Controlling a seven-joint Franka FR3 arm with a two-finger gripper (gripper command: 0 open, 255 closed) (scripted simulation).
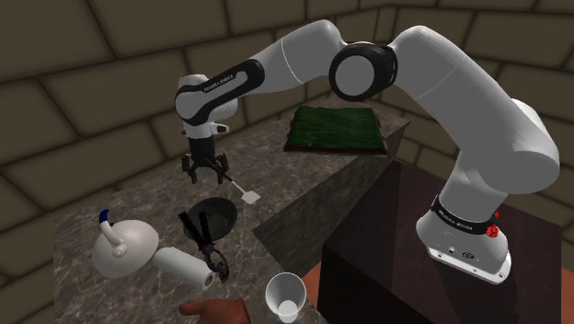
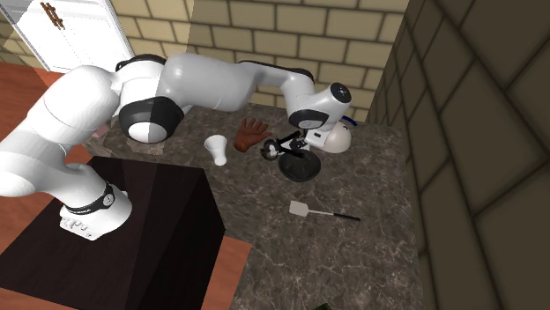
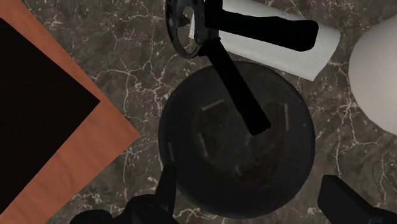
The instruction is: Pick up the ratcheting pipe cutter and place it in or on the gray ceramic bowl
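The black ratcheting pipe cutter (image 3: 238,89) lies across the rim of the dark grey bowl (image 3: 191,159). One handle tip reaches into the bowl, and its round head rests outside, against a white cylinder (image 3: 280,48). My gripper (image 3: 251,191) hangs open above the bowl, touching nothing. In the shoulder view the gripper (image 1: 204,175) is above and behind the bowl (image 1: 223,212), and the cutter (image 1: 204,241) stretches from the bowl toward the counter's front. In the second exterior view the gripper (image 2: 295,148) hovers over the bowl (image 2: 301,169) and the cutter (image 2: 278,146).
A white teapot (image 1: 124,248) and the white cylinder (image 1: 184,267) lie beside the bowl. A white cup (image 1: 285,296) and a brown glove (image 1: 216,313) are near the front edge. A small spatula (image 1: 246,191) lies behind the bowl, a green mat (image 1: 336,129) farther back. The dark stand (image 1: 396,258) is alongside.
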